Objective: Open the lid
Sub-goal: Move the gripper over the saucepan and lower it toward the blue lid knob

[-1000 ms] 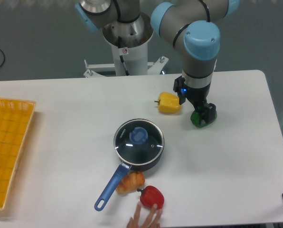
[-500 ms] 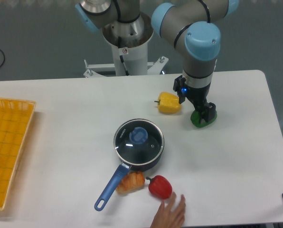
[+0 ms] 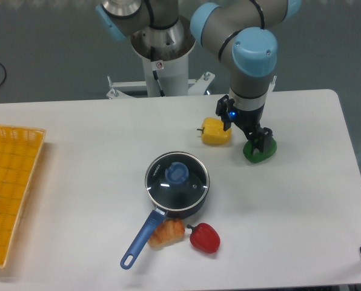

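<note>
Lid [image 3: 177, 177] sits closed on the pan [image 3: 168, 203] mid-bench; jaw state of the gripper [image 3: 257, 140], near the far edge, is open. A slipped knob [image 3: 177, 173] grasp could drag the pan into the croissant [image 3: 166, 232]

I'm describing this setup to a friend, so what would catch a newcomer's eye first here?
Probably the big grey and light-blue robot arm reaching down at the table's back right, its gripper over a green pepper beside a yellow pepper. Next, mid-table, the blue-handled saucepan with its lid on, a croissant and red pepper just in front.
</note>
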Available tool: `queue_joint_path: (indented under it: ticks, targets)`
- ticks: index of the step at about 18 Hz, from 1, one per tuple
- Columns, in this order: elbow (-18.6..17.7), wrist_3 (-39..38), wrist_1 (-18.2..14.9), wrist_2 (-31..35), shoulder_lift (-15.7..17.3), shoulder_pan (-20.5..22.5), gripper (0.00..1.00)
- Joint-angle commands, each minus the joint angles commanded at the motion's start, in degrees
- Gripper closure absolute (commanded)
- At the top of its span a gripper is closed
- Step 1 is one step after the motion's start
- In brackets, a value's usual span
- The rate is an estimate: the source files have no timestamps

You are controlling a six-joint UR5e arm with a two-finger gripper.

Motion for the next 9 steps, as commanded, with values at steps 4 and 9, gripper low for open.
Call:
queue_joint_path:
  ticks: [4,9]
  targets:
    - [-0.1,-9.7,0.3,0.0,-0.4,-3.8,0.00]
    - [-0.1,-10.9,0.2,0.6,-0.8,-7.4,0.00]
